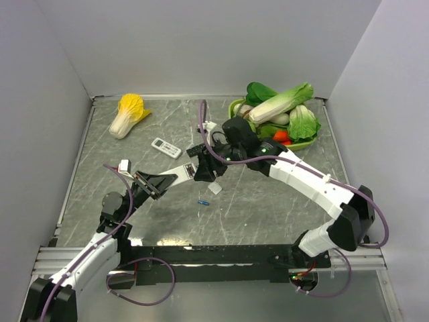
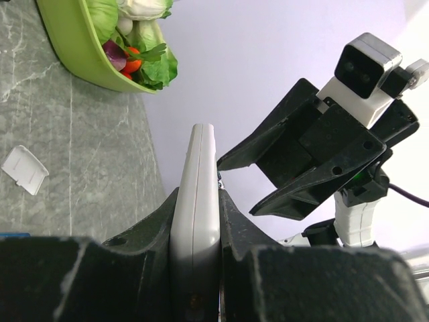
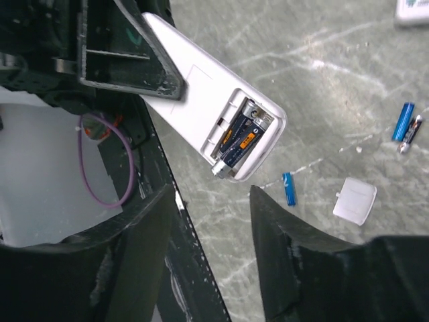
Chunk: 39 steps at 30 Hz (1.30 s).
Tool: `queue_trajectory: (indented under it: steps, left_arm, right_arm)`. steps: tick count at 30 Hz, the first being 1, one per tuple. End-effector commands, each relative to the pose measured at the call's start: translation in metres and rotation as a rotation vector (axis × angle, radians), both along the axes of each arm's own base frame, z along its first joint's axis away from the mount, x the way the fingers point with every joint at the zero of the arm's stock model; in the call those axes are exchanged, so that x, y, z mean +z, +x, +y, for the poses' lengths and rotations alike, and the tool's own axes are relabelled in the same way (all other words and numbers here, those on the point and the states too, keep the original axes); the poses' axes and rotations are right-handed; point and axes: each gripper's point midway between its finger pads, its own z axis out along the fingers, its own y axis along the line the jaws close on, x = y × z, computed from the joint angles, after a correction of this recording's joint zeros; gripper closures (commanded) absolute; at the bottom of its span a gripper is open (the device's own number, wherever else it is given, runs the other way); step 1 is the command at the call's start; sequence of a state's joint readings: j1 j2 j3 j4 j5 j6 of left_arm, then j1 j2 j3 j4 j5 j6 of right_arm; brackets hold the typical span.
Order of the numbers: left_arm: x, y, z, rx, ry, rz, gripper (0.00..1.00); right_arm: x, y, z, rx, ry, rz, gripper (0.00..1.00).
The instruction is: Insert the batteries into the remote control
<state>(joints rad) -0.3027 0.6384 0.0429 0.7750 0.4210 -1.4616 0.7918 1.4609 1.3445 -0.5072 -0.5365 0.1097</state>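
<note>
Clamped the remote control (image 3: 201,80) edge-on in the left gripper (image 2: 196,221), showed batteries (image 3: 240,137) in its open compartment, label print too small to read, and held the right gripper (image 3: 213,198) spread and empty just beside its end, with a loose blue cell (image 3: 288,188) nearby.

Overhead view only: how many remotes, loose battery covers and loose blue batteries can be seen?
Remotes: 2, the held remote control and the small white remote
Battery cover: 1
Blue battery: 1
Total: 4
</note>
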Motion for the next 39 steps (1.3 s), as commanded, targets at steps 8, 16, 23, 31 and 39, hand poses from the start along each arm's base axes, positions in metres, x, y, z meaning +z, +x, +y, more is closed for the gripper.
queue_trajectory:
  steps: [8, 16, 23, 31, 39]
  left_arm:
    - [0.020, -0.008, 0.001, -0.018, -0.053, -0.075, 0.99]
    - [0.019, -0.008, 0.001, -0.018, -0.053, -0.066, 0.99]
    - [0.021, -0.008, 0.000, -0.021, -0.051, -0.068, 0.99]
    - [0.022, -0.008, 0.000, -0.023, -0.054, -0.073, 0.98]
    - [0.020, -0.007, 0.001, -0.014, -0.055, -0.064, 0.99]
  right_arm:
    - [0.019, -0.003, 0.004, 0.042, 0.207, -0.059, 0.33]
    - [0.012, 0.000, 0.010, 0.045, 0.235, -0.034, 0.34]
    - [0.006, 0.002, 0.014, 0.049, 0.247, 0.005, 0.37]
    - [-0.005, 0.004, 0.013, 0.040, 0.233, 0.039, 0.39]
    - [-0.015, 0.010, 0.008, 0.011, 0.218, 0.053, 0.41]
